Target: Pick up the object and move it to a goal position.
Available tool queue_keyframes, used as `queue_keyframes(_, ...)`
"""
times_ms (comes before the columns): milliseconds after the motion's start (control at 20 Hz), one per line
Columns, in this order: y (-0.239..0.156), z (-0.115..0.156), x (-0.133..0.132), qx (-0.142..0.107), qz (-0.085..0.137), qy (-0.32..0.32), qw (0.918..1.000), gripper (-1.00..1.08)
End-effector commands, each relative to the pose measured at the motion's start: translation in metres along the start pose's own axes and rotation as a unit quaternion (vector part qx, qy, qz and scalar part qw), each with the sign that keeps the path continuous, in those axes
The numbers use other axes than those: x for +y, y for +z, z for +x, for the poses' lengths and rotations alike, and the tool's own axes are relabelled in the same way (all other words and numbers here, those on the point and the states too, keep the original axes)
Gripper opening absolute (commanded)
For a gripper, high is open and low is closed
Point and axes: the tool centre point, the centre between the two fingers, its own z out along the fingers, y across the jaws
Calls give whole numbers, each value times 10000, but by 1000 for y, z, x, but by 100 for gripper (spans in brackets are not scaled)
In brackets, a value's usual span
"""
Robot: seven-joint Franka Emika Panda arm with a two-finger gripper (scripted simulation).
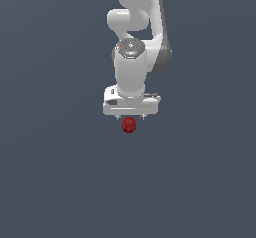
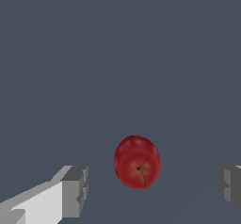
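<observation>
The object, a small dark-red roundish apple [image 1: 129, 125], lies on the flat grey surface just below the white gripper [image 1: 130, 117] in the exterior view. In the wrist view the apple [image 2: 137, 162] sits between the two fingers, nearer one grey fingertip [image 2: 75, 190] than the other. The gripper [image 2: 151, 188] is open, its jaws spread far wider than the apple, and neither finger touches it. In the exterior view the white hand hides most of the fingers.
The white arm [image 1: 135, 27] rises behind the gripper toward the top of the exterior view. Plain grey ground [image 1: 60, 172] surrounds the apple on all sides.
</observation>
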Motion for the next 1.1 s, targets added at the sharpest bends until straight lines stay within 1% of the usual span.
queue_keyframes(0, 0, 0, 0, 0, 0, 0, 10000, 100)
queue_keyframes(150, 1, -2, -2, -25, 30, 22, 10000, 100)
queue_keyframes(450, 4, -8, -11, -139, 164, 80, 9997, 100)
queue_keyframes(750, 7, -9, -10, -128, 147, 124, 9997, 100)
queue_keyframes(1050, 25, -17, -6, -105, 93, 397, 9991, 100)
